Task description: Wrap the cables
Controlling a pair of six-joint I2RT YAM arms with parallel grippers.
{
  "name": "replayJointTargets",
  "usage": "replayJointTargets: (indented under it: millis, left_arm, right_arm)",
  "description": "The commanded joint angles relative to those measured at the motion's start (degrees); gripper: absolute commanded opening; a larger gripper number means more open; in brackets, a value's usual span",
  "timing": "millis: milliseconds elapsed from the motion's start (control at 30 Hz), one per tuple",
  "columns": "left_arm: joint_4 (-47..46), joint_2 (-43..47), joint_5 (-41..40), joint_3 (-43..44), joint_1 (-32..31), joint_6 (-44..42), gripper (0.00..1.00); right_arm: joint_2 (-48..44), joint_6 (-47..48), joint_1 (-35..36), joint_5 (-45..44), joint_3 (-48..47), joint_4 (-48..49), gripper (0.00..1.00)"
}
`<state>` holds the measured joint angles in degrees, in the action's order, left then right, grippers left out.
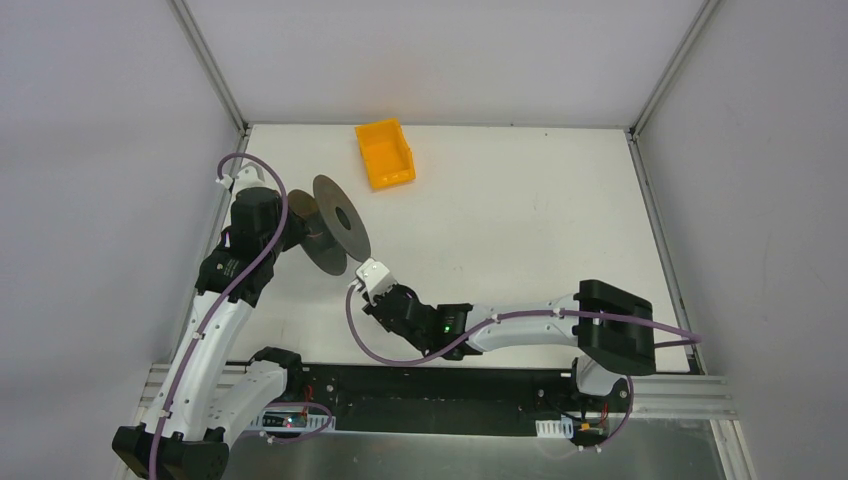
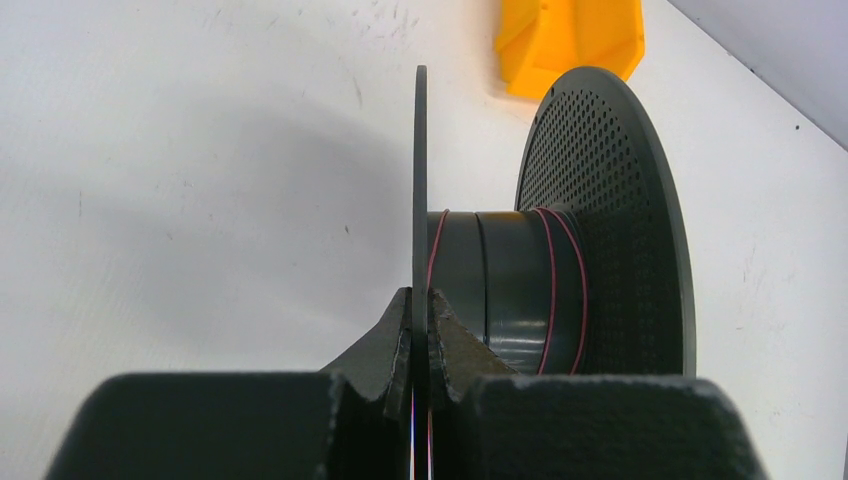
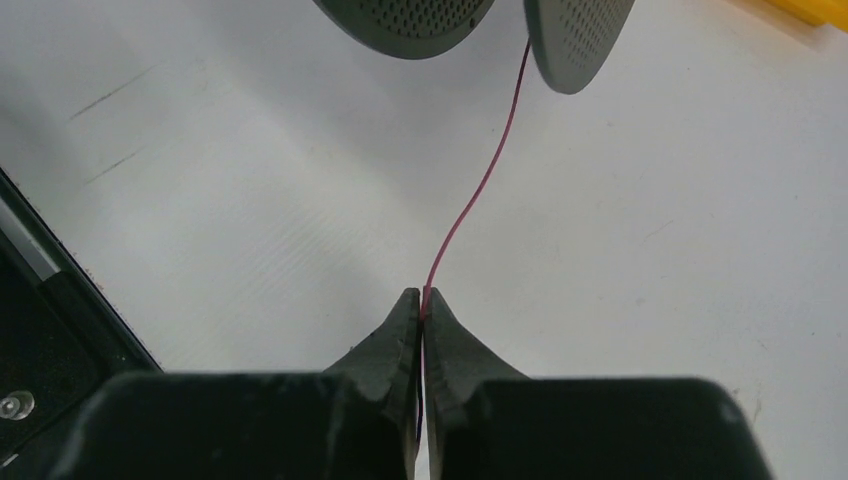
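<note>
A dark grey spool (image 1: 340, 222) with two perforated round flanges is held tilted above the left of the table. My left gripper (image 1: 292, 226) is shut on the edge of its nearer thin flange (image 2: 420, 180), the fingertips (image 2: 421, 300) pinching it from both sides. The thin reddish cable (image 2: 552, 280) makes a few turns round the spool's core. In the right wrist view the cable (image 3: 470, 205) runs down from between the flanges (image 3: 575, 40) into my right gripper (image 3: 422, 298), which is shut on it. The right gripper (image 1: 372, 272) sits just below the spool.
An orange bin (image 1: 385, 153) stands at the back of the table, behind the spool; it also shows in the left wrist view (image 2: 570, 40). A black rail (image 1: 450, 385) runs along the near edge. White walls enclose the table on three sides.
</note>
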<state>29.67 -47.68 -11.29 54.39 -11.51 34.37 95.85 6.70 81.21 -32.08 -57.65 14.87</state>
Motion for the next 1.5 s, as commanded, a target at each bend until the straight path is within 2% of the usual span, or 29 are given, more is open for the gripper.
replayJointTargets:
  millis: [0, 167, 233, 300, 400, 600, 667, 800, 833, 900, 1000, 1100, 1200, 1300, 1467]
  left_arm:
    - [-3.48, 0.60, -1.79, 2.27, 0.22, 2.37, 0.00]
    - [-3.32, 1.00, -2.04, 2.32, 0.26, 2.11, 0.00]
    - [-3.19, 1.07, -2.35, 2.34, 0.26, 1.93, 0.00]
    - [-3.14, 1.10, -2.80, 2.29, 0.26, 1.72, 0.00]
    - [-3.00, 1.10, -3.36, 2.15, 0.26, 1.58, 0.00]
    - [-3.03, 1.07, -3.86, 1.22, 0.26, 2.14, 0.00]
    - [-3.04, 0.96, -3.92, 1.08, 0.26, 2.28, 0.00]
    - [-3.03, 0.77, -3.87, 1.30, 0.26, 2.12, 0.00]
    - [-3.04, 0.75, -3.94, 1.23, 0.26, 2.03, 0.00]
    - [-3.04, 0.88, -3.76, 0.88, 0.26, 1.95, 0.00]
    - [-3.04, 1.16, -4.06, -0.01, 0.26, 1.55, 0.00]
    - [-3.13, 0.74, -5.43, -0.63, 0.26, -2.36, 0.00]
    - [-3.14, -0.93, -4.52, -0.25, -0.10, -8.51, 0.00]
    - [-3.08, -2.06, -2.25, 0.01, -2.09, -13.50, 0.00]
    - [-0.81, -3.33, -3.42, 1.47, -9.14, -24.83, 0.00]
  right_arm:
    - [0.88, -1.55, 0.49, 1.32, -2.43, 1.14, 0.00]
    - [1.85, -2.70, 0.46, 2.34, -1.65, 2.77, 0.00]
    - [2.47, -3.37, 0.49, 1.59, -1.48, 2.84, 0.08]
    - [2.74, -4.04, 0.49, 1.59, -1.06, 2.57, 0.10]
    - [3.18, -5.64, 0.44, 2.01, 0.42, 2.76, 0.00]
    - [3.21, -8.23, 0.44, 3.07, 2.97, 4.89, 0.00]
    - [3.76, -8.80, 0.39, 3.07, 2.90, 4.90, 0.07]
    - [6.41, -9.80, -0.05, 4.20, 2.61, 5.40, 0.09]
    - [7.14, -9.98, -0.15, 4.63, 2.63, 5.91, 0.09]
    - [8.58, -9.99, -0.34, 5.87, 2.82, 7.04, 0.00]
    - [9.17, -10.38, -0.59, 6.36, 3.80, 9.62, 0.00]
    - [8.47, -10.17, -0.61, 5.22, 2.40, 5.37, 0.00]
    - [5.90, -2.66, -0.61, 4.34, 1.03, 2.74, 0.00]
    - [1.57, 11.24, -1.14, 2.41, -0.04, 3.68, 0.00]
    - [-0.63, 33.40, -3.60, -0.72, -2.53, 11.76, 0.00]
